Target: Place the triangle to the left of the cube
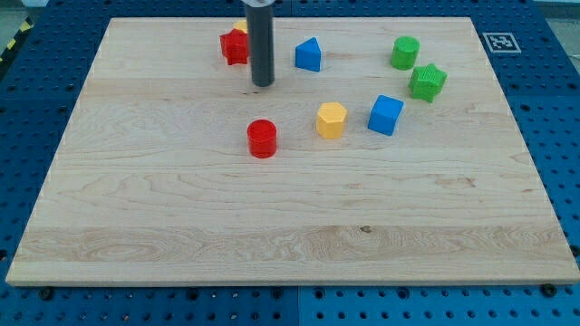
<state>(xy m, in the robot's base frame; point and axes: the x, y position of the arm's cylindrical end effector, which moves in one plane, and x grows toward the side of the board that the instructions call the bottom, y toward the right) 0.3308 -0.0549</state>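
The dark rod's tip (263, 85) rests on the wooden board (136, 226), holding nothing, between the red star block (234, 45) and the blue plastic triangle (308, 55). The blue plastic cube (385, 115) sits lower right. Pushing off-centre could spin the triangle into the yellow hexagonal block (332, 119).

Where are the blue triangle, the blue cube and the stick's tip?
blue triangle (308, 56): camera view, middle of its front face.
blue cube (386, 115): camera view, middle of its top.
my tip (263, 84): camera view, rod's very bottom end.

Wooden board (290, 226) on blue pegboard (562, 109)
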